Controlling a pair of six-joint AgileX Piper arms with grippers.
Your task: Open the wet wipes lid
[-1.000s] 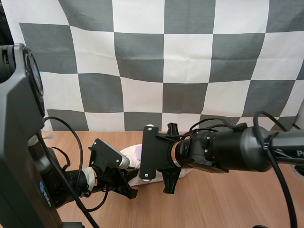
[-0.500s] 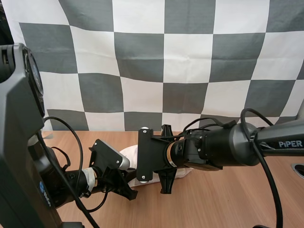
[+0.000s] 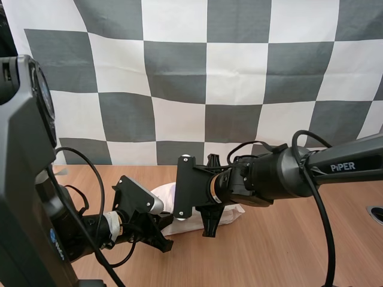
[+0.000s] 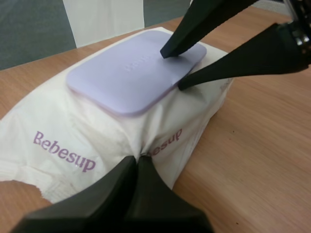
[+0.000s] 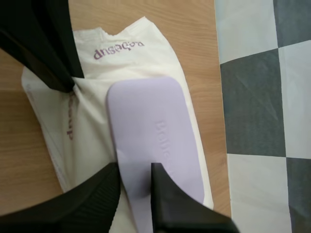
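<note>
1. The wooden table point(image 3: 287, 251) runs under both our grippers and carries one thing only, the pack.
2. Our right arm point(image 3: 299, 176) reaches across the table toward our left gripper and bears "PiPER" in white letters.
3. One pack of wet wipes point(image 4: 97, 141), in a soft white wrapper, lies flat on the table. It sits straight ahead of our left fingertips and directly beneath our right ones. The pack is closed, so we cannot see what is inside.
4. One pale lilac lid point(image 4: 131, 73), with rounded corners, lies flat and shut on top of the pack. Its far end is at our right gripper, and its near edge is just beyond our left gripper.
5. Our left gripper point(image 4: 138, 160) has its fingers pressed together, pinching a fold of the pack's wrapper at the side, below the lid.
6. Our right gripper point(image 5: 135, 167) has its fingers spread. One tip touches the lid's top near its end, and the other sits on the wrapper just beside the lid's edge, so that end of the lid lies between them.
7. "Bebesup" is printed in purple on the wrapper, once to one side of our left fingertips and again just above them. The lid has raised lettering that also reads "Bebesup".
</note>
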